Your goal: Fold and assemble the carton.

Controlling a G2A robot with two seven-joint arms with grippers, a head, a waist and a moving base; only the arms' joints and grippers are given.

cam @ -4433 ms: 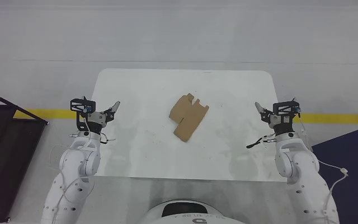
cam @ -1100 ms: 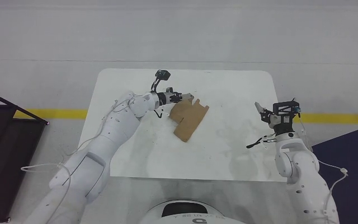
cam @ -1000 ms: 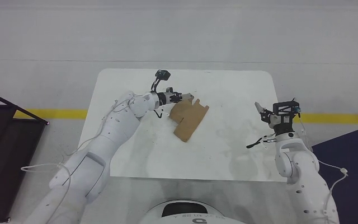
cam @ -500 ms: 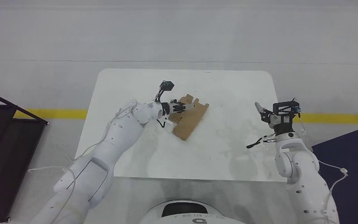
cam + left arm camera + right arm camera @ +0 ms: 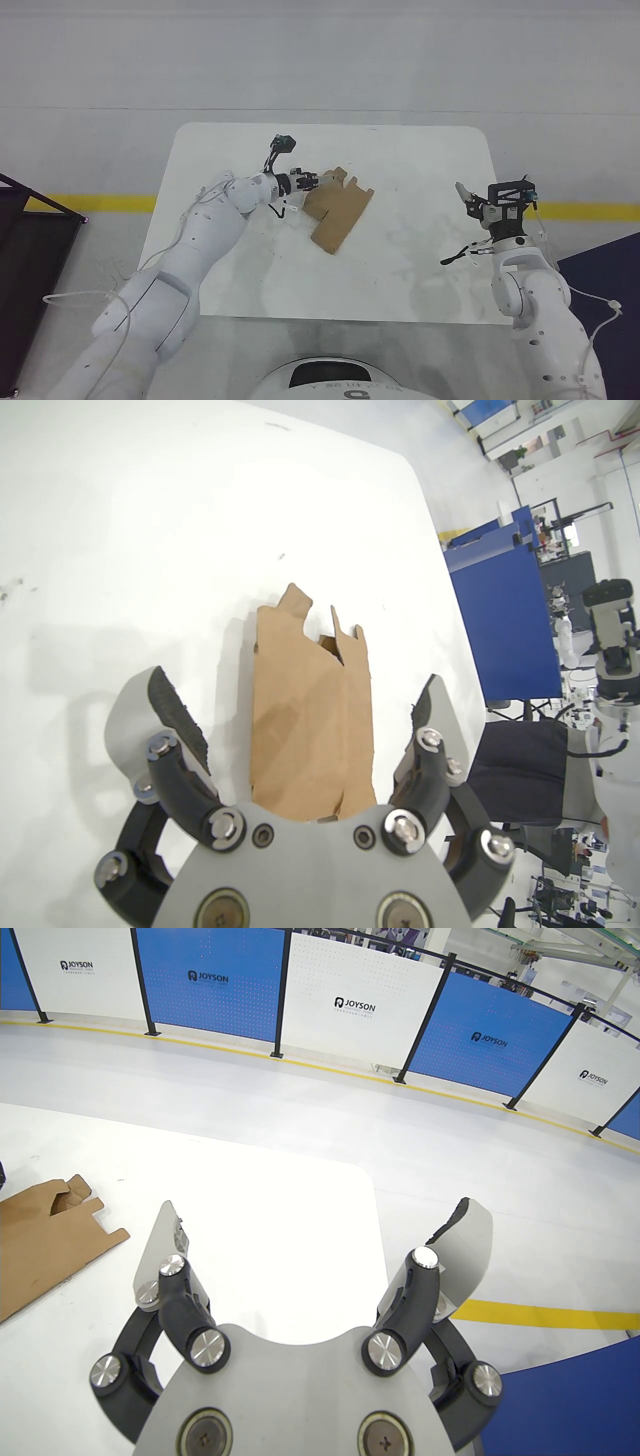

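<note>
A flat brown carton lies folded on the white table near its middle, notched flaps toward the far side. My left gripper is at the carton's left end, open, its fingers straddling that end. In the left wrist view the carton runs between the two fingers, with the left gripper not pressing on it. My right gripper hangs open at the table's right edge, apart from the carton. The right wrist view has the carton at its left edge.
The table's right edge and rounded corner lie just past my right gripper. A yellow floor line runs on both sides of the table. A dark rack stands off the table's left side.
My left arm swung from the table's left edge to the carton's left end and has just shifted slightly back left. The carton's left end looks unmoved. The right arm kept still.
</note>
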